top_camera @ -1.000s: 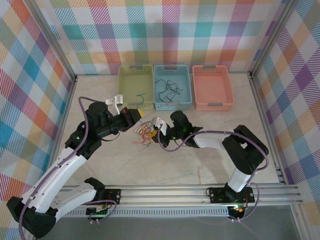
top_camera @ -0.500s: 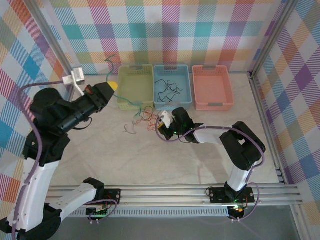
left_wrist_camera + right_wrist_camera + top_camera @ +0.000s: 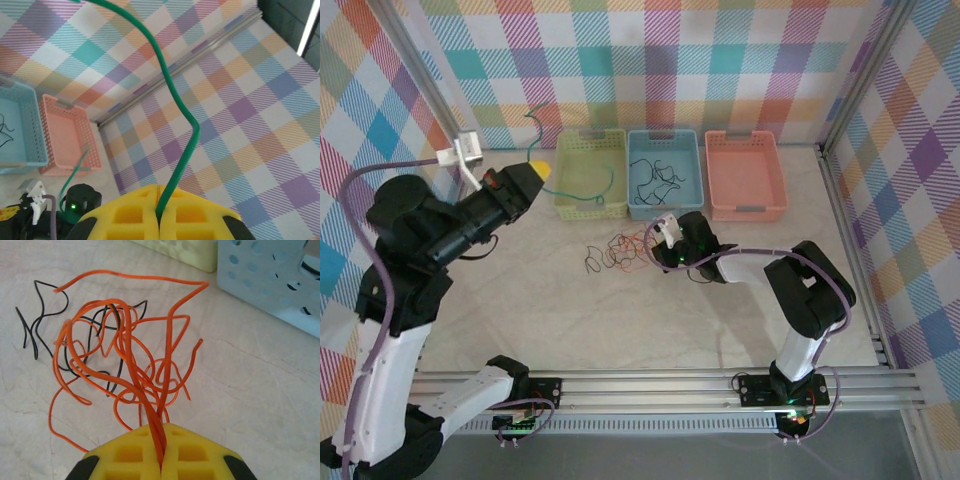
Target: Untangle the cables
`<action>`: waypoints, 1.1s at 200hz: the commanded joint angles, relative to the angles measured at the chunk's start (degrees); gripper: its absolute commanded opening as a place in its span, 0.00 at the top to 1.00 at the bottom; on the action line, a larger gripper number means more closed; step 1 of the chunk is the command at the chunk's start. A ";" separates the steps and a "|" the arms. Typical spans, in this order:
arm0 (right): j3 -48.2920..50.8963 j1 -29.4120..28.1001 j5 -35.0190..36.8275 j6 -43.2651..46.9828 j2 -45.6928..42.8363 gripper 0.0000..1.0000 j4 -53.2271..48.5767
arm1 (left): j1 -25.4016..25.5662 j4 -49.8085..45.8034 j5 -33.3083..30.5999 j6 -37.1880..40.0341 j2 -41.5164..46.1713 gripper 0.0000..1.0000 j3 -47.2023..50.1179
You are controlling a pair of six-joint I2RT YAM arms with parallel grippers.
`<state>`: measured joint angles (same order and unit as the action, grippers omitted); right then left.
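Left hand (image 3: 542, 172): raised above the desk (image 3: 570, 310) at the left, yellow fingertips pressed together on a green cable (image 3: 176, 177).
Green cable: rises out of the left fingertips and curves upward, clear of the desk.
Right hand (image 3: 161, 460): low over the middle of the desk, just in front of the blue basket (image 3: 663, 205), fingertips clamped on several orange cables (image 3: 131, 365).
Orange cables: fan out from the right fingertips in loops, lying on the desk to the hand's left.
Black cables (image 3: 590, 262): threaded through the orange loops and trailing off the far left of the tangle, on the desk.
Yellow basket (image 3: 590, 140): at the back, left of the blue one; one end of the green cable hangs over it.
Blue basket: middle of the row, holding black strands (image 3: 655, 180).
Pink basket (image 3: 745, 205): right of the blue one.
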<state>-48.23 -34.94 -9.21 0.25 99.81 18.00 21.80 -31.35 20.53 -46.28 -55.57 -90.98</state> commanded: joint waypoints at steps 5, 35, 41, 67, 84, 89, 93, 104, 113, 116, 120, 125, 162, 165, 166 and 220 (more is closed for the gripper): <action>2.26 -0.22 -2.58 -1.30 -3.48 1.00 5.14 | -0.71 5.52 2.45 0.42 -7.41 1.00 -0.02; 4.76 -0.22 -5.11 -1.48 -4.61 1.00 9.89 | -0.71 10.29 1.51 2.16 -19.21 1.00 -4.92; 5.20 -0.30 -5.62 -1.48 -4.70 1.00 10.96 | -0.71 9.68 1.35 2.74 -22.49 1.00 -7.21; 6.43 -0.98 -5.85 0.05 -5.15 1.00 13.36 | -0.79 9.63 4.94 4.75 -36.26 1.00 -19.04; 6.18 -1.44 -5.79 0.84 -4.91 1.00 13.08 | -0.80 9.59 9.15 5.62 -45.70 1.00 -27.40; 5.99 -1.49 -6.05 0.96 -4.89 1.00 12.85 | -0.72 9.39 10.62 5.64 -48.42 1.00 -29.99; 5.96 -1.53 -6.16 1.02 -4.85 1.00 12.76 | -0.71 9.22 11.58 5.58 -50.79 1.00 -32.07; 5.99 -1.70 -6.26 1.23 -4.89 1.00 12.86 | -0.54 8.85 14.09 5.49 -57.13 1.00 -37.44; 6.12 -1.71 -6.26 1.24 -4.89 1.00 13.03 | -0.23 8.85 15.26 5.45 -61.25 1.00 -41.48; 6.03 -1.76 -6.26 1.33 -4.89 1.00 13.06 | -0.10 9.03 15.67 5.49 -62.72 1.00 -42.71; 5.97 -1.70 -6.30 1.41 -4.81 1.00 12.92 | 0.05 9.11 16.23 5.50 -64.79 1.00 -44.59; 5.94 -1.74 -6.34 1.42 -4.79 1.00 12.70 | 0.23 8.85 16.93 5.42 -67.32 1.00 -47.38; 4.82 -2.04 -6.99 1.90 -4.23 1.00 11.29 | 2.37 10.19 21.69 1.81 -84.86 1.00 -66.91; 4.74 -2.06 -7.01 1.90 -4.15 1.00 11.23 | 2.59 10.94 21.86 1.24 -85.86 1.00 -67.67; 4.73 -2.06 -7.03 1.92 -4.12 1.00 11.25 | 2.65 11.22 21.93 1.04 -86.21 1.00 -67.89; 4.08 -2.50 -7.22 2.66 -3.99 1.00 10.03 | 6.82 21.16 19.91 -2.15 -95.37 1.00 -68.53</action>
<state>-42.48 -36.88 -14.90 1.52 96.47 28.62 26.22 -16.69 39.64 -46.50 -148.86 -157.36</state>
